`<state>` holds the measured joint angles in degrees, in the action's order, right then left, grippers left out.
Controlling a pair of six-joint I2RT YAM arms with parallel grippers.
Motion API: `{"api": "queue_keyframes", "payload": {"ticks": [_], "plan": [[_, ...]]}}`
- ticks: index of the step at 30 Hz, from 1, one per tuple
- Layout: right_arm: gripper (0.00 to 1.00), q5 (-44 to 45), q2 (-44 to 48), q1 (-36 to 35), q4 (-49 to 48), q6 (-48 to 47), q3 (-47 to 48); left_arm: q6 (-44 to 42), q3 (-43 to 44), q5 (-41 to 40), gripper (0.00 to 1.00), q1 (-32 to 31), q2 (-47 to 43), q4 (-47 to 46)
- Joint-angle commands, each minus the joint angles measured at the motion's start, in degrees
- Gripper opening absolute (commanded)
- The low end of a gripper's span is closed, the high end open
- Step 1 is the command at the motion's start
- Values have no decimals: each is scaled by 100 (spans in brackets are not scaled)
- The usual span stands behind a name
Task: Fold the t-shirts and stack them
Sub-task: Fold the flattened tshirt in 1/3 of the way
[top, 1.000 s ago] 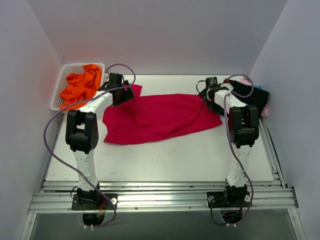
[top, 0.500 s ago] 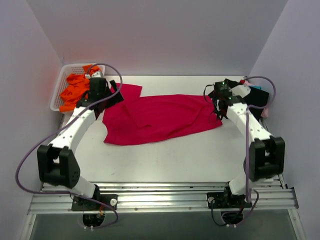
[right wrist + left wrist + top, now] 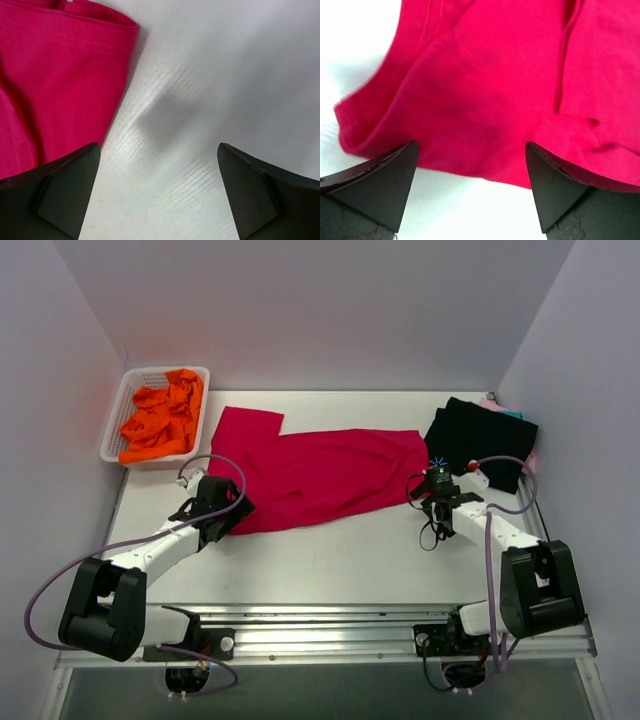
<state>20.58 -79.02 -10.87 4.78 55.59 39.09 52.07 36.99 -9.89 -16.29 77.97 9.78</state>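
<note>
The crimson-red t-shirt lies spread across the middle of the table, one sleeve flat at the back left. My left gripper hovers open at its near left hem. In the left wrist view the red t-shirt fills the frame, its hem between my fingertips, and the left gripper holds nothing. My right gripper stands open just off the shirt's right edge. The right wrist view has the right gripper over bare table, with the shirt's corner to its left. A black t-shirt lies at the back right.
A white basket with orange cloth stands at the back left corner. Pink and teal cloth edges peek out behind the black t-shirt. White walls close in the left, back and right sides.
Both arms have pulled back from the shirt's far corners toward the near side. The red shirt now lies flatter, and the black t-shirt is uncovered.
</note>
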Motion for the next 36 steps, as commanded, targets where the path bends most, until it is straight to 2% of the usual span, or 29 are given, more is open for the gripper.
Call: {"api": "queue_keyframes", "payload": {"ticks": [1, 6, 8, 13, 19, 22, 23, 24, 25, 26, 27, 28, 29, 30, 31, 32, 33, 36], "plan": [[99, -89, 195, 103, -415, 57, -209, 646, -455, -443, 96, -163, -388, -651], [98, -256, -420, 182, -803, 13, -25, 716, -544, -549, 96, -155, -397, -381], [98, -256, -763, 208, -873, -48, 98, 716, -588, -601, 97, -190, -730, -197], [97, -326, -1421, 375, -1171, -93, 362, 699, -737, -1305, 96, -567, -1670, 270], [92, -607, -2046, 647, -1383, -145, 687, 813, -852, -1051, 96, -462, -715, -133], [83, -695, -2196, 806, -1470, -172, 802, 787, -878, -919, 99, -471, -257, -564], [74, -739, -2214, 824, -1497, -180, 819, 778, -869, -944, 100, -471, -196, -626], [67, -757, -2240, 859, -1532, -198, 811, 813, -843, -988, 88, -489, -151, -600], [59, -766, -2258, 876, -1593, -215, 802, 813, -843, -980, 84, -480, -134, -661], [40, -783, -2266, 885, -1620, -224, 793, 787, -843, -997, 78, -454, -107, -723], [34, -827, -2293, 920, -1638, -233, 776, 769, -808, -1006, 63, -410, -37, -715], [28, -853, -2302, 929, -1646, -251, 767, 760, -764, -1006, 54, -392, 7, -706], [15, -854, -2293, 938, -1638, -259, 758, 726, -703, -980, 44, -375, 51, -732], [11, -862, -2276, 955, -1620, -251, 723, 717, -676, -962, 33, -366, 156, -802], [7, -854, -2241, 964, -1620, -259, 697, 708, -650, -945, 15, -357, 191, -820], [0, -862, -2214, 973, -1603, -260, 670, 673, -623, -927, 6, -357, 227, -837], [0, -828, -2144, 982, -1542, -268, 635, 664, -554, -892, 3, -357, 279, -820], [0, -784, -1838, 991, -1392, -190, 442, 681, -509, -918, 2, -357, 132, -584]]}}
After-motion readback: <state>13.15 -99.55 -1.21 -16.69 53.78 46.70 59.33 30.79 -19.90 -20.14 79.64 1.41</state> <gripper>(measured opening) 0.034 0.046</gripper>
